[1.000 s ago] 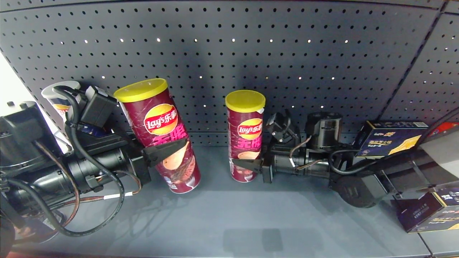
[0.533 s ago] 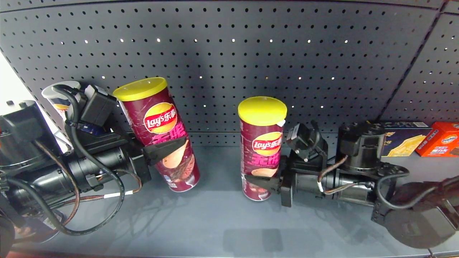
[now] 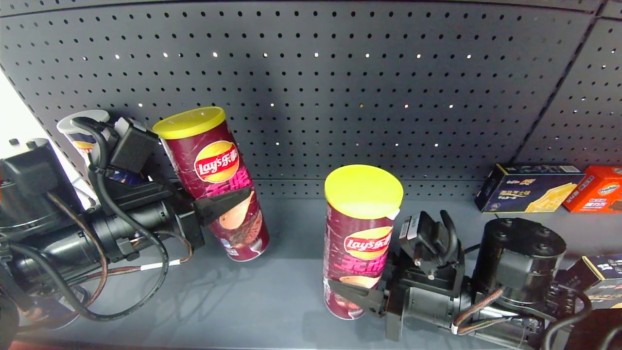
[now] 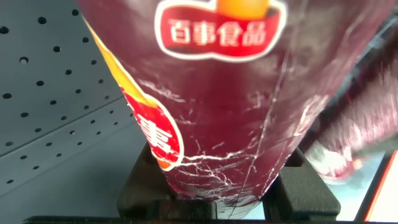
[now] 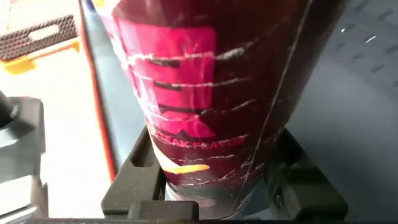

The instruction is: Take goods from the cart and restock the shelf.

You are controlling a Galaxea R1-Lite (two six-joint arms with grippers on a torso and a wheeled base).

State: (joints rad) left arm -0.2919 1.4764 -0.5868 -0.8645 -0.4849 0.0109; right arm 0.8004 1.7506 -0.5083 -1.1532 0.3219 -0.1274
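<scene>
the left can (image 3: 211,180), tilted left of the shelf's middle, is clamped by the left gripper (image 3: 226,205) and the right can (image 3: 362,238), nearer the front, by the right gripper (image 3: 351,294), so a topple may be caused if either, seemingly not seated flat, is released.

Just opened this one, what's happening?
Each arm has a maroon chip can clamped over the shelf. The left gripper holds the left can tilted, close to the pegboard. The right gripper holds the right can upright, nearer the shelf's front. Whether either base touches down is unclear. A navy box and an orange box sit at the back right.
</scene>
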